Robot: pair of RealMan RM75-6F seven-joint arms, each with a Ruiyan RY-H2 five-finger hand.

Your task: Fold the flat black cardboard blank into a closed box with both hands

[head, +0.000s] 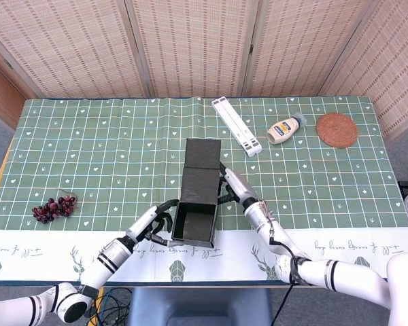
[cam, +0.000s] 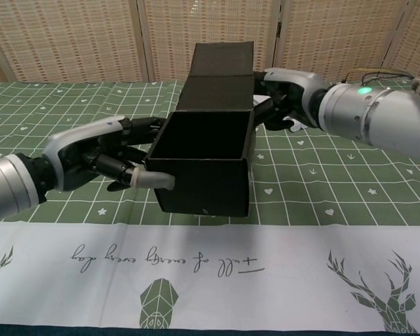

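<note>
Now the open-topped black cardboard box is held up above the table near the counter's front edge, its lid flap standing behind. The left hand grips its left wall; the right hand presses the flap's right side, its hold unclear. Next, probably, folding the lid down. Green checked cloth; wicker screens behind.
</note>
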